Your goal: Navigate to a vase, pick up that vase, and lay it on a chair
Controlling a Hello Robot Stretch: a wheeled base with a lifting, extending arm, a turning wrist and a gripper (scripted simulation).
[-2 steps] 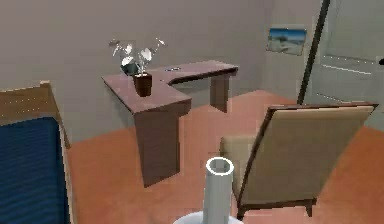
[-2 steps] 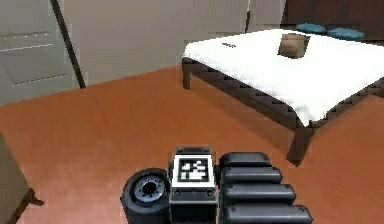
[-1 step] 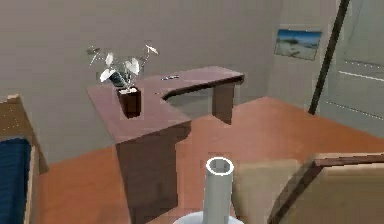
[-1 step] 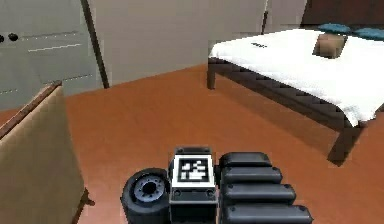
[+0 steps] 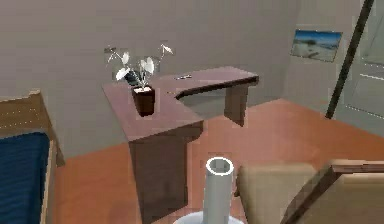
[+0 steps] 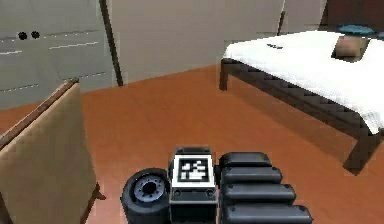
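Forward view, closest in: what stands there?

A white tube [image 5: 220, 185], upright, open at the top and vase-like in shape, rises at the bottom edge near the middle. Just to its right is a chair [image 5: 278, 185] with a tan cushion and a wooden frame. Whether the two touch I cannot tell.

And behind them?

A brown L-shaped desk [image 5: 215, 78] stands on the red-brown floor [image 5: 290, 130]. A potted plant [image 5: 145, 100] with pale leaves stands upright in a dark pot on the desk's near wing. A small thin object [image 5: 183, 76] lies farther back on the top, too small to name. At the view's left edge is a blue bed [image 5: 20, 165]. On the far wall hangs a picture [image 5: 317, 44], with a pale door [image 5: 366, 75] to its right.

Arm side view, then: what about the tool?

The gripper [image 6: 148, 196] is a dark round body at the bottom edge, left of a white marker square [image 6: 193, 168] and the arm [image 6: 255, 190] with its dark ribbed segments. Its fingers cannot be made out, so I cannot tell whether it holds anything.

What lies beyond it?

A tan wooden panel [image 6: 45, 150], like a chair's side, stands at the left. Past it comes floor, then a white bed [image 6: 300, 70] with a brown pillow [image 6: 348, 47] at the right. Pale cupboard doors [image 6: 50, 50] stand at the back left.
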